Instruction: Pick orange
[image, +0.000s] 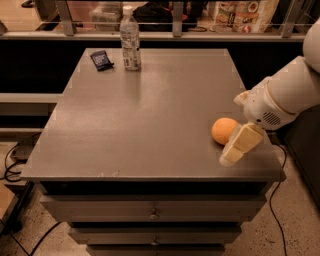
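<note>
The orange is a round, plain orange fruit lying on the grey table near its front right corner. My gripper, cream-coloured, comes in from the right on a white arm. It hangs low over the table, right against the orange's right front side, and partly covers it. The orange rests on the table top.
A clear plastic bottle stands at the far left of the table, with a small dark packet beside it. Drawers lie below the front edge. Cables lie on the floor to the left. A rail runs behind the table.
</note>
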